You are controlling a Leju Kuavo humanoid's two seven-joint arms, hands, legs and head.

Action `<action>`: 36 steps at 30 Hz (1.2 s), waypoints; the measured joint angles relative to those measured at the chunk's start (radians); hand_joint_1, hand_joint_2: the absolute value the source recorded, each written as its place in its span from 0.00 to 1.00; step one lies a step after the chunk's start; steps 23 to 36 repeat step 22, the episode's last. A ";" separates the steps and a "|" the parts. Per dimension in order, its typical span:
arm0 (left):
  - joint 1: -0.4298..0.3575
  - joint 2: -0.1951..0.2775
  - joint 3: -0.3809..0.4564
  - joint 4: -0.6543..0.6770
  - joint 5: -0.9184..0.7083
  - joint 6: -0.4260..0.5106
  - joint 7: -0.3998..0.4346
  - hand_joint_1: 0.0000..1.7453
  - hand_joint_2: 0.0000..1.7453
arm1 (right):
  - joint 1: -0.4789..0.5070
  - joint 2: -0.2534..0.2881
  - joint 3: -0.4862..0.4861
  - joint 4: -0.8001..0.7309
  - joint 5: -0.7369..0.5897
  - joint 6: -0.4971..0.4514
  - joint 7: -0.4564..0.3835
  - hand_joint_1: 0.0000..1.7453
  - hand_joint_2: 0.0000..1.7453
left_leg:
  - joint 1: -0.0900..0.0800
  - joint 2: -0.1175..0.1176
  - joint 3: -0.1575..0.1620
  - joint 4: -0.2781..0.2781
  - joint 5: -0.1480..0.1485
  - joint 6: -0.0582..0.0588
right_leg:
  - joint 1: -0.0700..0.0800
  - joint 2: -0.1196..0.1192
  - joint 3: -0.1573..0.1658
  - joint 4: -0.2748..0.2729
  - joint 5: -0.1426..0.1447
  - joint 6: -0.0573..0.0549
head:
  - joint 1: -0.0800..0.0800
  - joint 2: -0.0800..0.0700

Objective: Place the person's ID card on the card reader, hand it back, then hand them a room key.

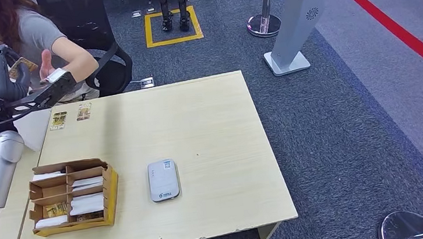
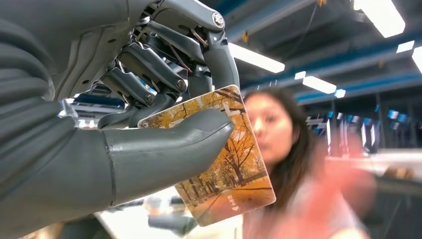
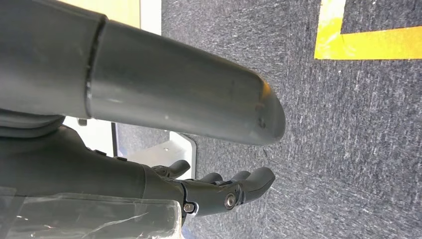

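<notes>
Plastic card (image 2: 219,164), autumn-tree print: thin, stiff, light, slick | left hand (image 2: 149,114) fingers pinch one end, raised toward person's hand (image 1: 46,64) | take free end by edges | right hand (image 3: 219,191) hangs, fingers loosely apart, holding nothing

My left hand (image 2: 149,124) is up high, and I pinch a card (image 2: 226,164) with thumb and fingers. My right hand (image 3: 219,191) hangs down with nothing in it, fingers a little curled.

glossy card (image 2: 234,164); pale wood-look table (image 1: 210,125)
</notes>
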 joint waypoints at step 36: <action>0.006 -0.041 0.000 0.141 -0.039 0.057 -0.010 0.00 1.00 | 0.002 0.000 0.014 0.000 -0.006 0.000 0.001 0.00 0.00 | 0.000 0.000 0.000 0.000 0.000 0.000 | 0.000 0.000 0.000 0.000 0.000 0.000 | 0.000 0.000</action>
